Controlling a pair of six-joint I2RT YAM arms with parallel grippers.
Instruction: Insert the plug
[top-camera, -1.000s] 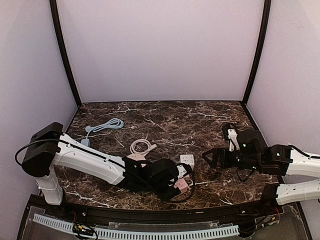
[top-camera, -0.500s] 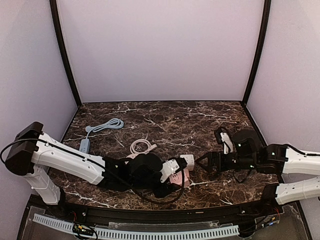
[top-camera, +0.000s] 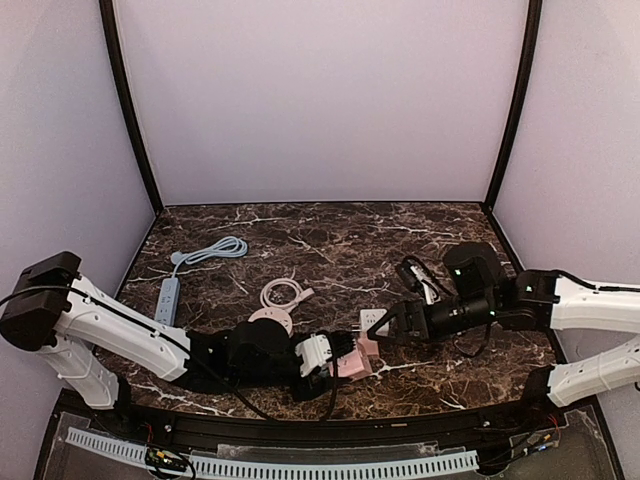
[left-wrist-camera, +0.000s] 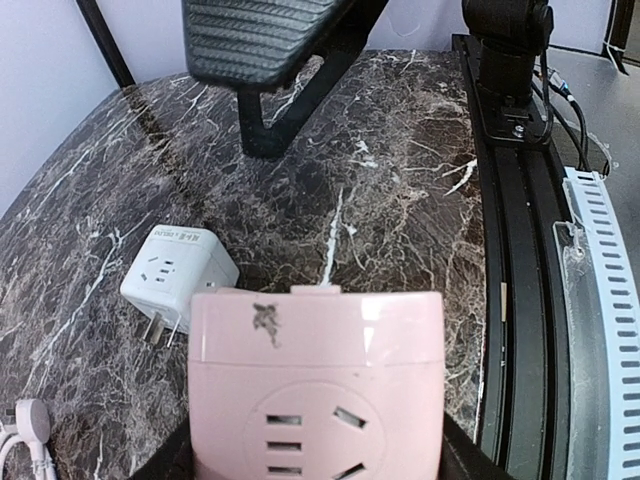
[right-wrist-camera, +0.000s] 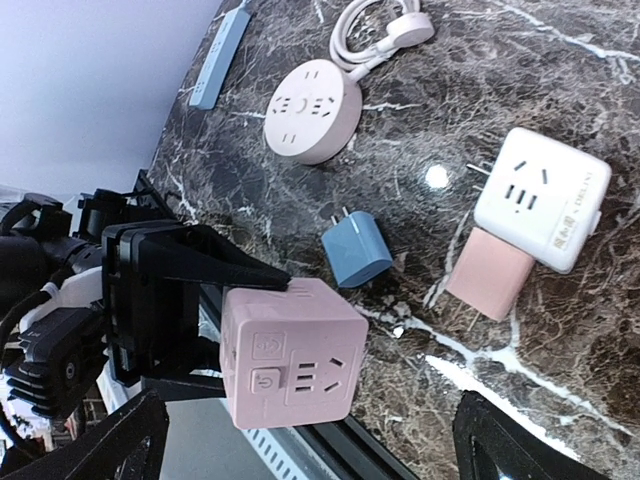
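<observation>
My left gripper (top-camera: 343, 362) is shut on a pink cube socket (top-camera: 354, 358) and holds it just above the table near the front edge. In the left wrist view the cube (left-wrist-camera: 315, 340) fills the space between the jaws, its socket face towards the camera. A white cube adapter (top-camera: 373, 320) with prongs lies behind it on the table; it also shows in the left wrist view (left-wrist-camera: 178, 280). My right gripper (top-camera: 388, 325) is open and empty, hovering beside the white cube. The right wrist view shows the pink cube (right-wrist-camera: 290, 350), a blue plug (right-wrist-camera: 357, 248) and the white cube (right-wrist-camera: 543, 195).
A small pink adapter (right-wrist-camera: 490, 272) lies against the white cube. A round white socket (top-camera: 268, 318), a coiled white cable (top-camera: 283, 293) and a blue power strip (top-camera: 167, 293) with its cable (top-camera: 210, 250) lie at the left. The table's front rail (left-wrist-camera: 520, 300) is close.
My left gripper has turned with the pink cube, now facing the right gripper. My right gripper has moved left and forward, next to the white cube.
</observation>
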